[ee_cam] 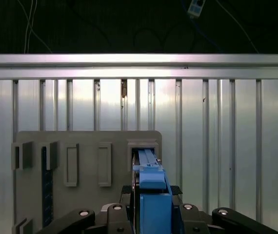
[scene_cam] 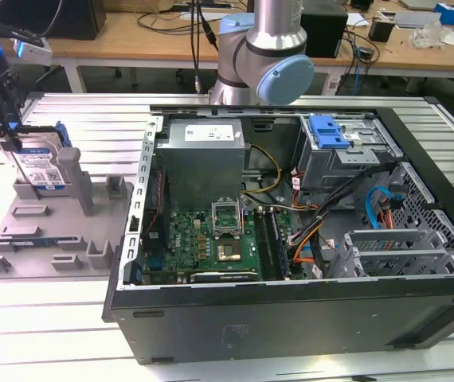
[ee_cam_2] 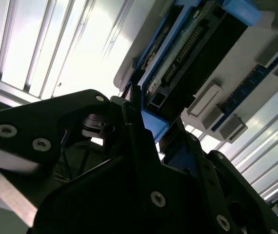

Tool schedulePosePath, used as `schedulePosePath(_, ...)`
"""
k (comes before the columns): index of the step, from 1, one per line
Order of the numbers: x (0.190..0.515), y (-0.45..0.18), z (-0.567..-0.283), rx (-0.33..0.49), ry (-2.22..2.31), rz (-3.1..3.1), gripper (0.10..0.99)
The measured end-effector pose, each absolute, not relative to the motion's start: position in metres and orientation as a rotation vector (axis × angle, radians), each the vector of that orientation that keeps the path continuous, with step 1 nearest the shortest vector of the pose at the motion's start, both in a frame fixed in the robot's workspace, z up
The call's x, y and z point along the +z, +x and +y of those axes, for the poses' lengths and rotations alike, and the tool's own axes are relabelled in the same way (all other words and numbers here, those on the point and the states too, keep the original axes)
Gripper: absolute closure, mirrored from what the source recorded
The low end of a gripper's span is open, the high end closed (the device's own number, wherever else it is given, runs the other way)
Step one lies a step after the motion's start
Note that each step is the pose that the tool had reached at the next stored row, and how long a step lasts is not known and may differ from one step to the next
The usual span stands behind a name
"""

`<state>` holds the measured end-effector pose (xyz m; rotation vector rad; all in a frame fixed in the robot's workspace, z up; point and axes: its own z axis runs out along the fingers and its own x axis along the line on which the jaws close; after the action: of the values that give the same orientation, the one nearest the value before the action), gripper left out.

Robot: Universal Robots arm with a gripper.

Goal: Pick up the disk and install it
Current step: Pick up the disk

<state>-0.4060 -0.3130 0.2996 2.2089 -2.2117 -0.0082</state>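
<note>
Gripper (scene_cam: 9, 140) clamped on upright disk (scene_cam: 40, 169)
Fixture (scene_cam: 60, 239) held it edge-up, leaving its top edge free to pinch

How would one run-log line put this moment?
tool: at silver blue-railed hard drive; drive: upright in grey plastic fixture plate; stage: pickup

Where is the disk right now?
At the exterior view's left, the disk stands on edge in the grey fixture plate, beside a grey upright post, with the pincer at its upper edge.
</note>
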Motion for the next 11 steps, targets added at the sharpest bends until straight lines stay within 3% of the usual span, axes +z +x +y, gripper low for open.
schedulePosePath(11,0.2995,-0.4067,-0.313,-0.005,2.21,-2.213,0.722)
